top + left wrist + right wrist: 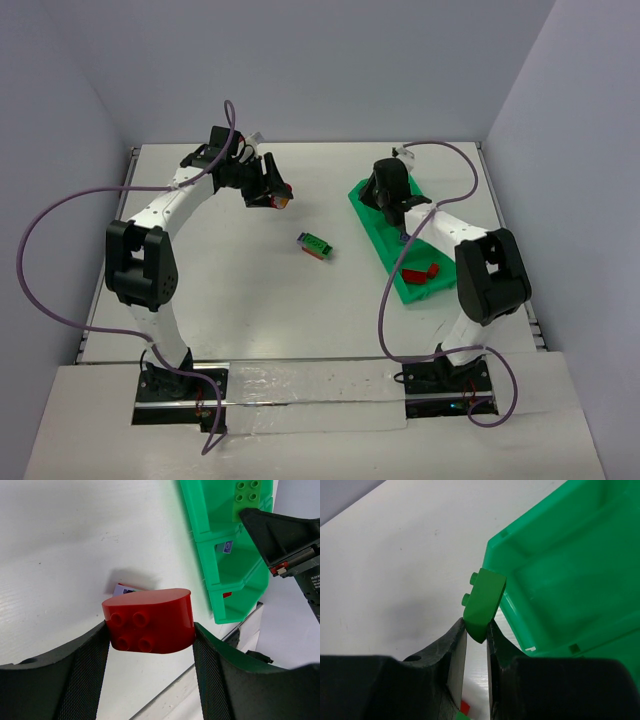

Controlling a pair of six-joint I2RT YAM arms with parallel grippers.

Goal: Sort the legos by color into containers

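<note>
The right jaws are pinching a green brick by one end at the tray's rim, probably risking a slip outside it. The left jaws are clamping a red brick left of the tray.

Robotics lab cell: white worktop boxed in by plain lilac-grey wall panels, white-and-black left arm and right arm bolted at its near edge, purple cables looping loose.
</note>
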